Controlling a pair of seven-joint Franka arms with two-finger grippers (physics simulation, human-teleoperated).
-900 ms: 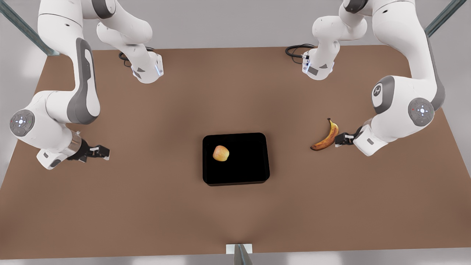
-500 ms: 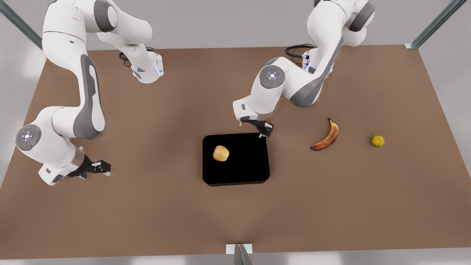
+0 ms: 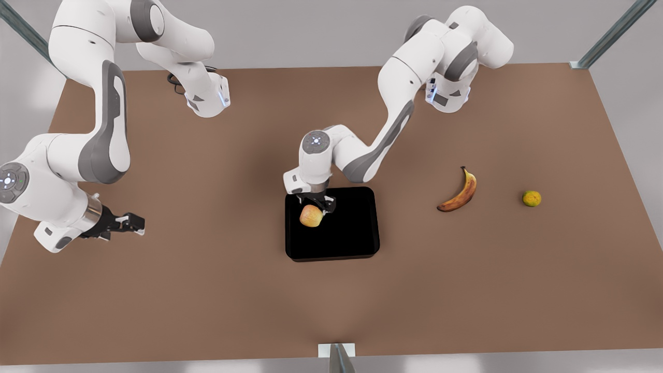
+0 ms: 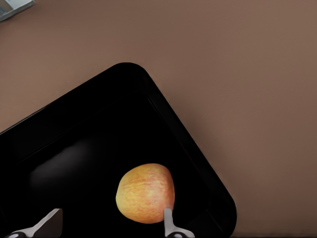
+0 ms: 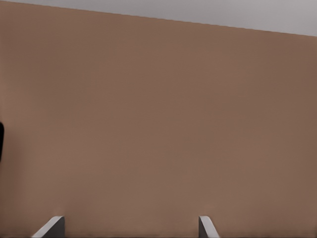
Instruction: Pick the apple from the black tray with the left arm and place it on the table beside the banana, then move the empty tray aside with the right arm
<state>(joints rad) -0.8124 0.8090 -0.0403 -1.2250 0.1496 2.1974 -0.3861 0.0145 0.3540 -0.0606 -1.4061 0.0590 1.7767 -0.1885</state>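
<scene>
So my left tool [image 3: 317,206] is down over the black tray [image 3: 357,228], right at the apple [image 3: 311,215]. From the left wrist view the fingers [image 4: 168,220] are spread wide open, one tip just beside the apple's edge and the other well off to the side, so nothing's gripped. The apple sits inside the tray, in the corner region toward the front view's left and far edge, close to the rim.

My right tool [image 3: 132,223] is way over at the front view's left, hanging low over bare bench [image 3: 207,290], well apart from the tray. That arm's just waiting, fingers [image 5: 52,225] open with nothing between them.

The banana [image 3: 460,192] is lying flat on the bench out toward the front view's right of the tray, and there's a small green-yellow fruit [image 3: 531,198] farther out past it.
</scene>
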